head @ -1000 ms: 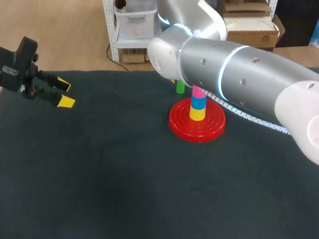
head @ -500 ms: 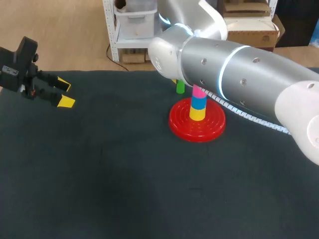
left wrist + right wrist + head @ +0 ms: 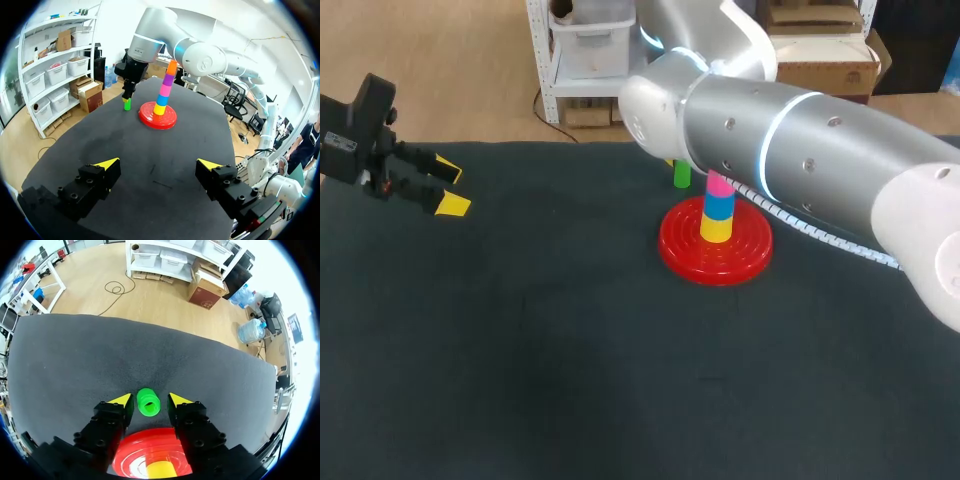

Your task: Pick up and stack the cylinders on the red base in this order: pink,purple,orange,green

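The red base (image 3: 745,260) carries a stack (image 3: 165,89) of yellow, blue, pink, purple and orange cylinders; my right arm hides its upper part in the head view. Just behind the base a green cylinder (image 3: 148,403) stands upright on the table, also seen from above (image 3: 681,176). My right gripper (image 3: 150,400) is lowered over it, one yellow-tipped finger on each side with a small gap on both sides, so it is open. My left gripper (image 3: 447,190) hangs open and empty over the table's far left edge, well away from the stack.
The dark table top (image 3: 520,350) stretches bare in front of the base. My right arm (image 3: 800,140) crosses above the back right of the table and over the stack.
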